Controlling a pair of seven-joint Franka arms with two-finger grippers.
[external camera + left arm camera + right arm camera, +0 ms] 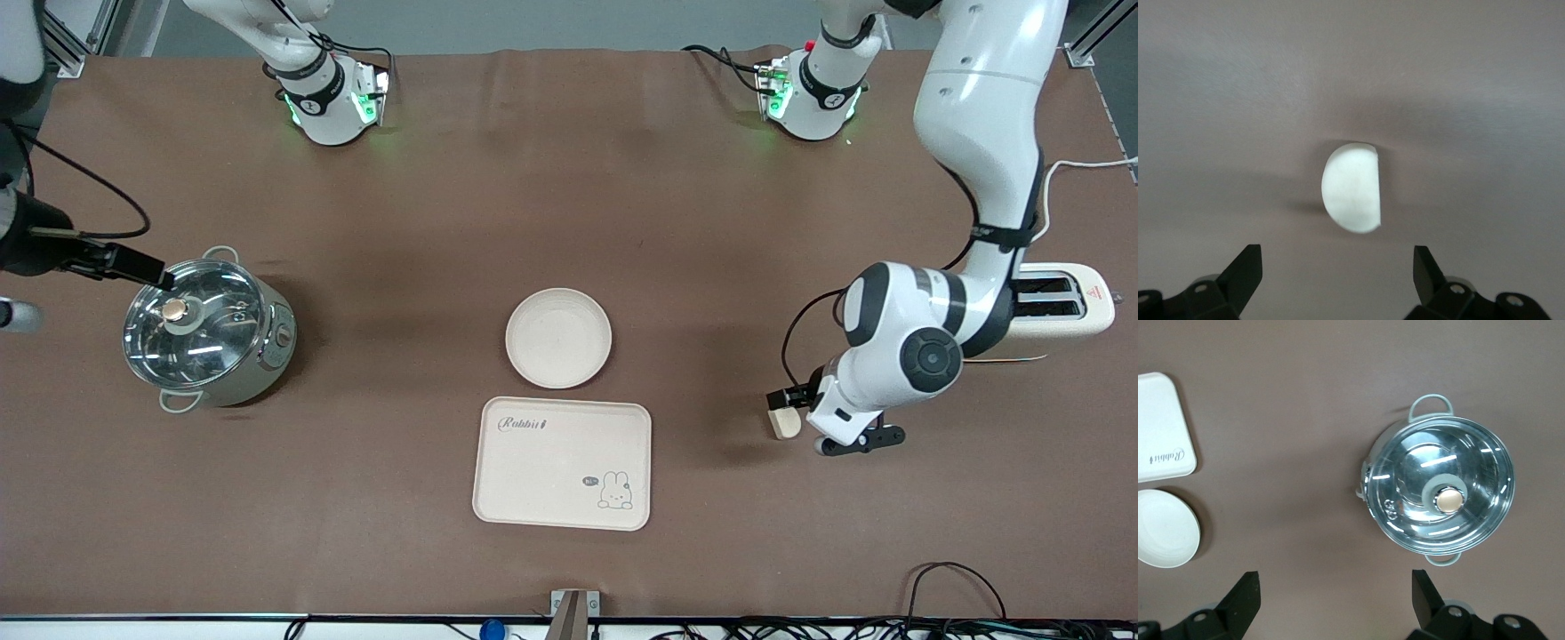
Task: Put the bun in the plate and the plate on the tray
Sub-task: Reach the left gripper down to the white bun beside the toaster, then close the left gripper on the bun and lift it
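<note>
The bun [786, 425] is a small cream half-round lump lying on the brown table toward the left arm's end. My left gripper [788, 407] hangs just over it, open and holding nothing. In the left wrist view the bun [1351, 189] lies a short way ahead of the spread fingers of that gripper [1338, 267]. The round cream plate [558, 338] sits bare at mid-table, and the rectangular "Rabbit" tray [542, 471] lies just nearer the front camera, also bare. My right gripper [142, 267] is moving, open, over the edge of the steel pot, and its fingers [1245, 600] hold nothing.
A steel pot with a glass lid [209, 333] stands toward the right arm's end; the right wrist view shows this pot [1441, 493]. A cream toaster [1062, 302] stands by the left arm, farther from the camera than the bun. Cables run along the table's front edge.
</note>
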